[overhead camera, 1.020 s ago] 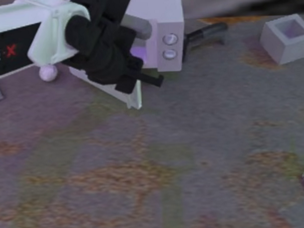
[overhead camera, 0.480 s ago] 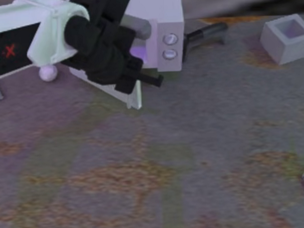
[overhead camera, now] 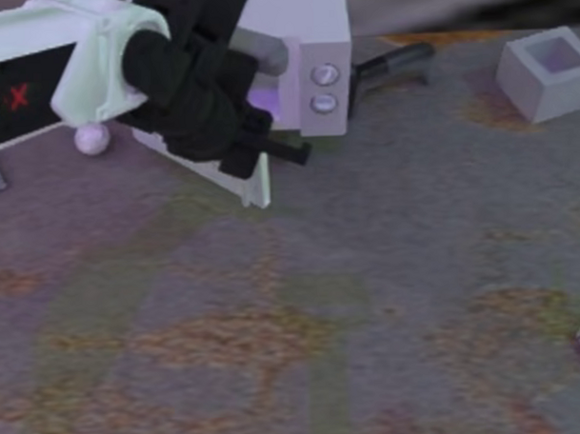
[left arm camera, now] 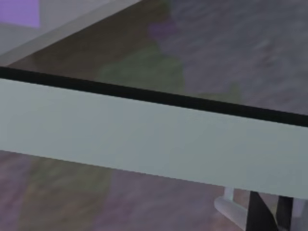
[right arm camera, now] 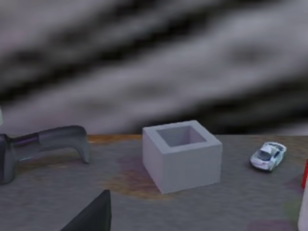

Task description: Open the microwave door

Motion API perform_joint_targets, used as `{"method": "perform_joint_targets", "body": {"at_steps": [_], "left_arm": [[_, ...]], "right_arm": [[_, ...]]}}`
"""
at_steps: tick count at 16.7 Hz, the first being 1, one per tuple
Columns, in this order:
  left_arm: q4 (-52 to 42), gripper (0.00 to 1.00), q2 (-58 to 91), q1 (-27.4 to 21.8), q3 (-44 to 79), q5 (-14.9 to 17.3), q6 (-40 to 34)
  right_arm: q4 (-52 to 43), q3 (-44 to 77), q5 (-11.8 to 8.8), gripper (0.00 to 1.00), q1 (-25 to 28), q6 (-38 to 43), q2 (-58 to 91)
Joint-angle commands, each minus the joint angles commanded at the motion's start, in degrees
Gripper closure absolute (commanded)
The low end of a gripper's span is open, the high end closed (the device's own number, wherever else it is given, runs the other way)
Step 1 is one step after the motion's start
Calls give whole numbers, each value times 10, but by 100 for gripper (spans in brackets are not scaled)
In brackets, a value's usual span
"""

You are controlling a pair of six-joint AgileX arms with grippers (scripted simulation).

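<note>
So over at the far left of the counter point(overhead camera: 388, 299) the left arm is reaching in from the left edge, and just past it a little pale ball point(overhead camera: 91, 138) sits beside the open door. The left claw point(overhead camera: 268, 146) is parked right at the free edge of the microwave door point(overhead camera: 256, 185), black fingers poking toward the knob panel; honestly I can't tell whether it's pinching the door edge or just pressed against it, the wrist body hides that. The door is swung out at an angle from the microwave point(overhead camera: 308, 45), which sits at the back left of centre, with a bit of purple interior showing in the gap, so I'd call it partly open. Further right there's a dark handled tool point(overhead camera: 394, 61) lying beside the microwave, then a small grey open cube point(overhead camera: 547, 70) at the far right. The right claw isn't visible from above. Risk-wise: if that contact is only a push, the fingers could slip off the door edge and it stalls half open, or a shove in the wrong direction drags the whole microwave.
</note>
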Motion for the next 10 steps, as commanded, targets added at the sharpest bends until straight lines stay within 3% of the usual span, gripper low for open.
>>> {"method": "perform_joint_targets", "body": {"at_steps": [5, 10], "left_arm": [[0, 100, 1, -2, -3, 5, 0], [2, 100, -25, 19, -37, 35, 60]], "right_arm": [[0, 0, 0, 0, 0, 0, 0], [0, 0, 0, 0, 0, 0, 0]]}}
